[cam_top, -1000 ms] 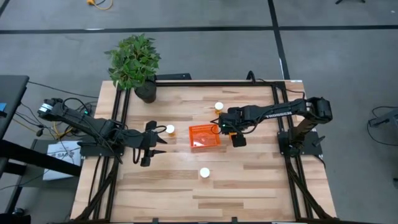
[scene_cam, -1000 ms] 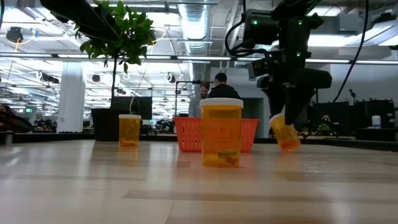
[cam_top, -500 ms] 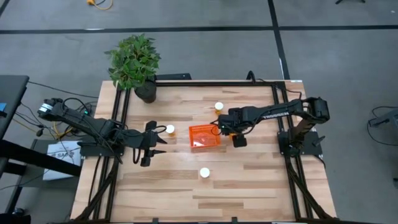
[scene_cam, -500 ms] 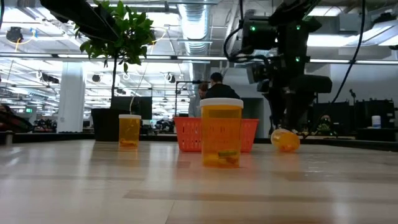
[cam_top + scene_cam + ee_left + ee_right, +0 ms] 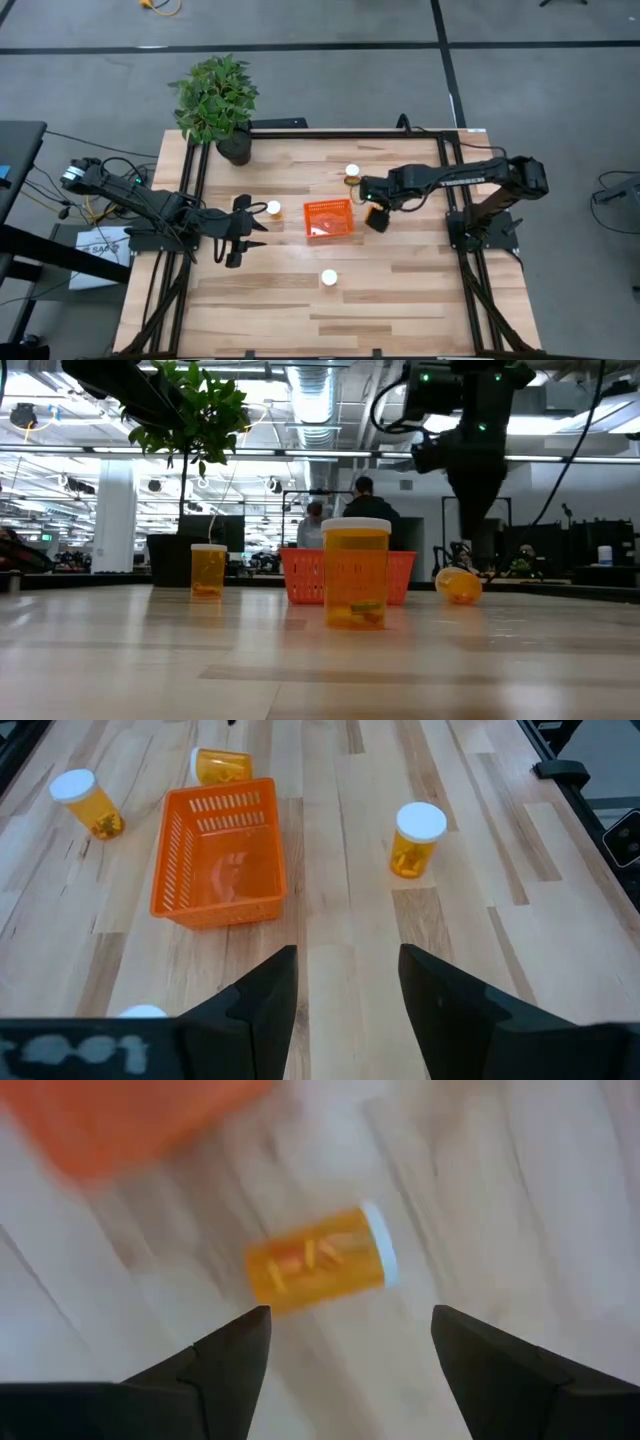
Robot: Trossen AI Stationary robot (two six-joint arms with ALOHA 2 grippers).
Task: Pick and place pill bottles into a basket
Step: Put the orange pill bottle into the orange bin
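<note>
The orange basket (image 5: 328, 218) (image 5: 215, 855) stands mid-table with no bottle in it. One pill bottle (image 5: 351, 207) (image 5: 320, 1262) lies on its side just right of the basket, and it also shows in the low view (image 5: 460, 585). Three bottles stand upright: one far (image 5: 351, 172), one near (image 5: 329, 278) (image 5: 356, 573), one left of the basket (image 5: 273, 208) (image 5: 208, 570). My right gripper (image 5: 372, 214) (image 5: 350, 1315) is open and empty, above and just right of the lying bottle. My left gripper (image 5: 255, 220) (image 5: 345, 955) is open and empty, left of the basket.
A potted plant (image 5: 218, 105) stands at the table's far left corner. Bare wood lies in front of the basket and along the near edge. People stand in the room beyond the table in the low view (image 5: 365, 510).
My right gripper held a bottle tilted, just above the table right of the basket. It has let go and risen. The bottle has fallen onto its side and lies on the table beside the basket.
</note>
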